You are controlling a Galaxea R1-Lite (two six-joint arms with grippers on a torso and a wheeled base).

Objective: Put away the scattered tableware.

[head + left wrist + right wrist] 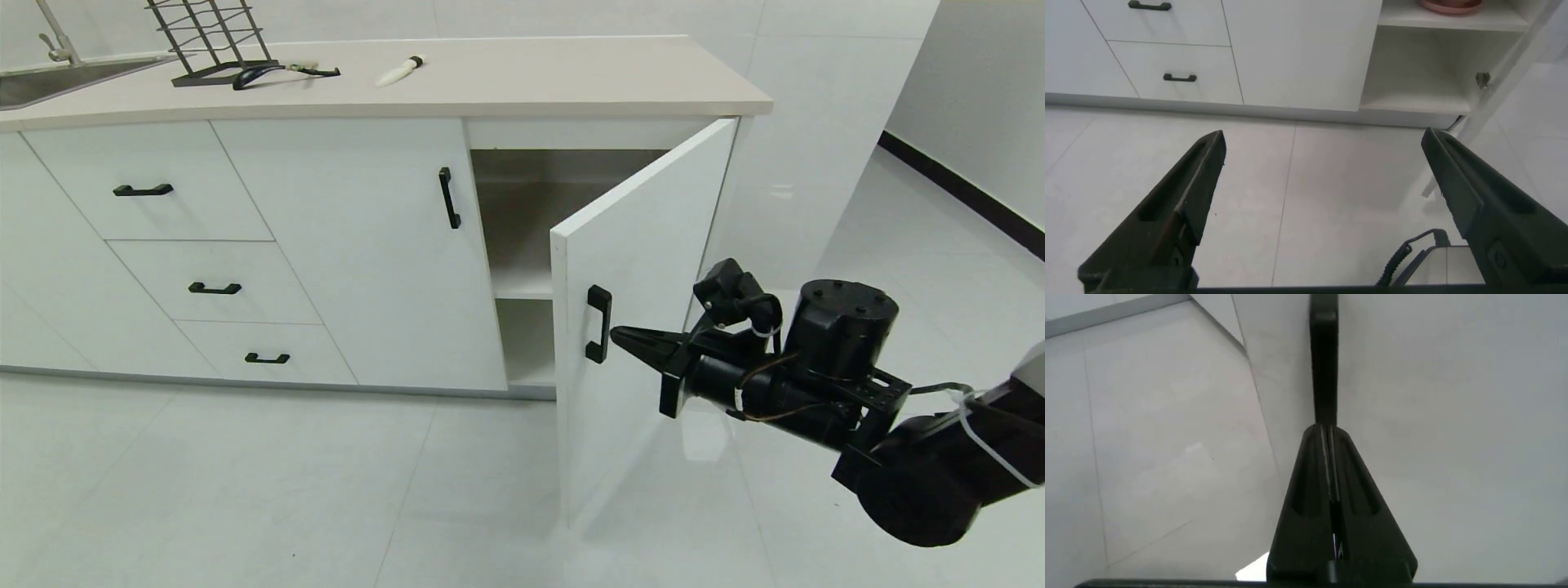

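1. Your head camera looked down from well back at the cabinet (522,245) and floor (245,490).
2. Your left wrist camera sat low, facing that cabinet's open shelves (1429,100).
3. Your right wrist camera sat very close to the handle (1323,351), also in the head view.

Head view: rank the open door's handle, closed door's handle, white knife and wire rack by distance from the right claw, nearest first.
1. open door's handle: just ahead of the right claw tips.
2. closed door's handle: farther back, to the claw's left.
3. white knife: up on the counter.
4. wire rack: far left on the counter, beside the sink.
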